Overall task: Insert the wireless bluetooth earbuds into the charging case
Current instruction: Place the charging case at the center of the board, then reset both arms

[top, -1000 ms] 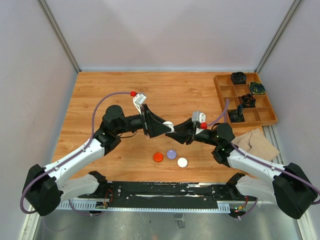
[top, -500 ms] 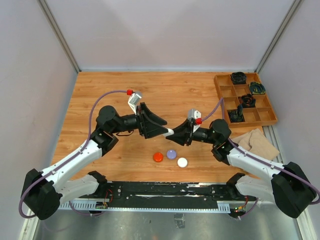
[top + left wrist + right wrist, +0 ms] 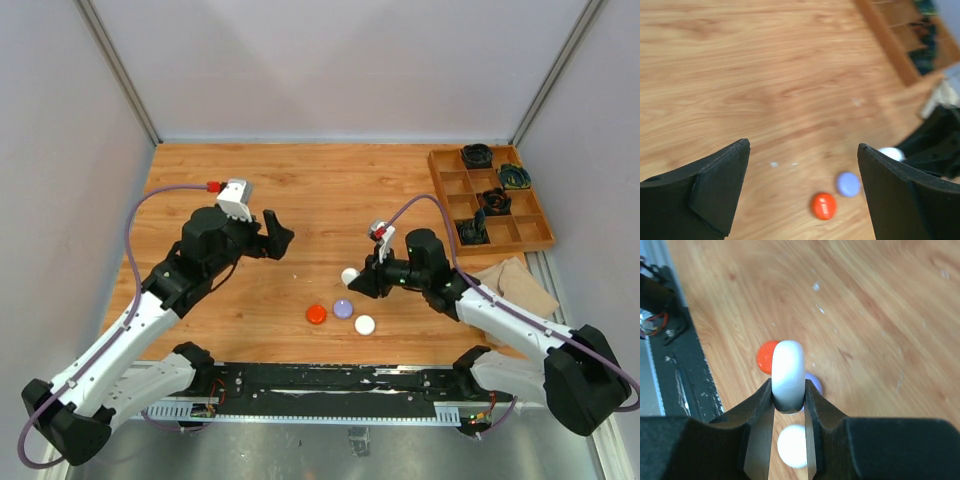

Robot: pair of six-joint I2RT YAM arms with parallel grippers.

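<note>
One white case (image 3: 788, 367) pinched edge-on in my right gripper (image 3: 788, 392) above the pucks (image 3: 343, 308), I guess ready for loading; left gripper (image 3: 802, 150) hangs wide open, empty

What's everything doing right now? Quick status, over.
Left end effector open, empty. Right end effector shut on a white rounded piece. Red puck, lilac puck, white puck loose on the table beside it. Nothing blocking.
</note>
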